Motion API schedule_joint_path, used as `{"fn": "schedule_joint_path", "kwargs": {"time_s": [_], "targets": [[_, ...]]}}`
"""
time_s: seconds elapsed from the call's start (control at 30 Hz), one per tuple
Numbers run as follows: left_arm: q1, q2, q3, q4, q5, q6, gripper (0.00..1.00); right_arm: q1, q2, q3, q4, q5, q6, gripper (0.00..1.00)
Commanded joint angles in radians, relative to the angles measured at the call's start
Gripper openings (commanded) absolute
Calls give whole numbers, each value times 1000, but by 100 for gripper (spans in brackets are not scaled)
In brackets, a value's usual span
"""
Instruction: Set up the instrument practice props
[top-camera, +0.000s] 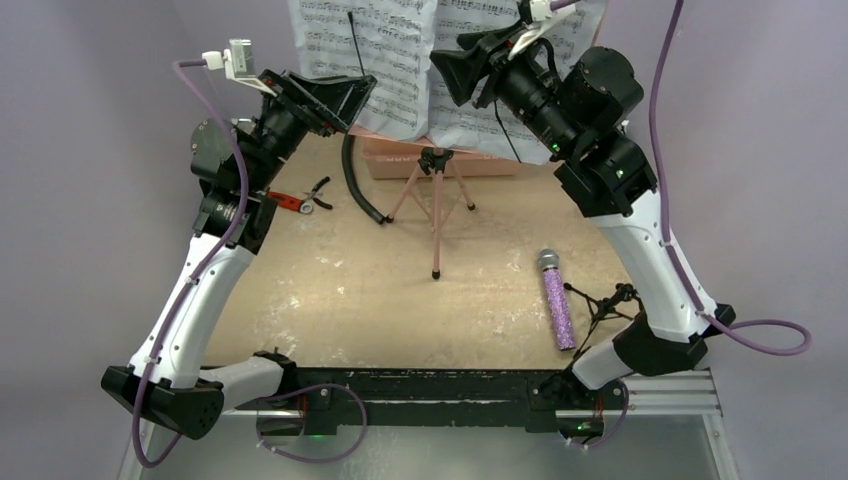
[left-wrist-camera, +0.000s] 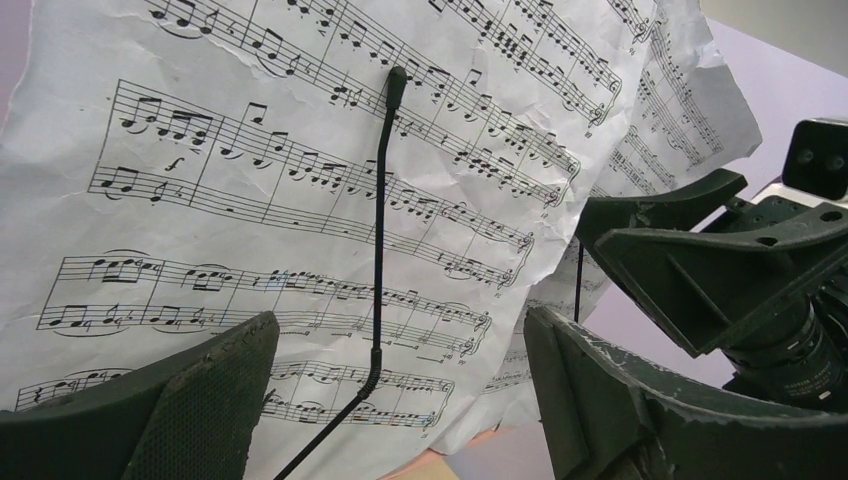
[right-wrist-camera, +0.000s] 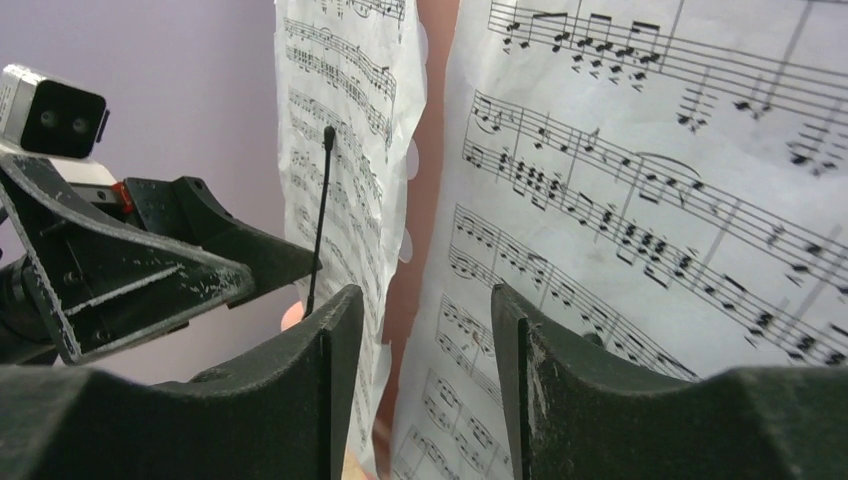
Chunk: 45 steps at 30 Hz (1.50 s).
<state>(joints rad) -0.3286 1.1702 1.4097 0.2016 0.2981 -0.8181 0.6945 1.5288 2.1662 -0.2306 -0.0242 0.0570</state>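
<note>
— Now, where do the props sit?

— The sheet-music pages (top-camera: 375, 50) stand upright on the music stand (top-camera: 437, 200), top centre of the overhead view. Both arms are raised to them. My left gripper (left-wrist-camera: 400, 330) is spread wide in front of the left page, with nothing between its fingers. My right gripper (right-wrist-camera: 425, 300) is about half open, facing the gap between the two pages, and also holds nothing.

— How will the paper handle?

— Light, limp and creased, I judge, so it would buckle or tear under a hard pinch. I'd take a page by a free side edge, clear of the thin black wire (left-wrist-camera: 380, 220) running up across the left page. The stand looks light on its thin legs, so a shove could tip it.

— And the microphone?

— The microphone (top-camera: 557, 305) lies flat on the table (top-camera: 330, 290) at lower right. Its long axis runs nearly up and down the frame, with the grey head (top-camera: 548, 262) toward the top. It looks rigid and round, so I expect it to roll, and I'd grip across the glittery barrel at mid-length. The mic stand (top-camera: 600, 305) sits just to its right, by the right arm.
</note>
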Motion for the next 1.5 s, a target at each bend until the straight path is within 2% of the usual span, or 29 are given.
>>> {"fn": "schedule_joint_path", "kwargs": {"time_s": [0.0, 0.37, 0.57, 0.87, 1.17, 1.33, 1.47], "targets": [[-4, -27, -3, 6, -24, 22, 93, 0, -81, -60, 85, -7, -53, 54], [-5, -49, -22, -6, -70, 47, 96, 2, -184, -221, 215, -96, -78, 64], [-4, -63, -32, -13, -78, 76, 97, 0, -267, -376, 349, -304, -98, 77], [-5, -176, -106, -62, -132, 208, 98, 1, -414, -701, 548, -642, -231, 88], [-4, -373, -291, -152, -309, 330, 98, 1, -518, -903, 445, -774, -379, 91], [-4, -465, -429, -197, -393, 346, 99, 1, -569, -1029, 348, -768, -458, 93], [-4, -494, -497, -272, -424, 339, 99, 1, -634, -1181, 362, -702, -443, 93]]}}
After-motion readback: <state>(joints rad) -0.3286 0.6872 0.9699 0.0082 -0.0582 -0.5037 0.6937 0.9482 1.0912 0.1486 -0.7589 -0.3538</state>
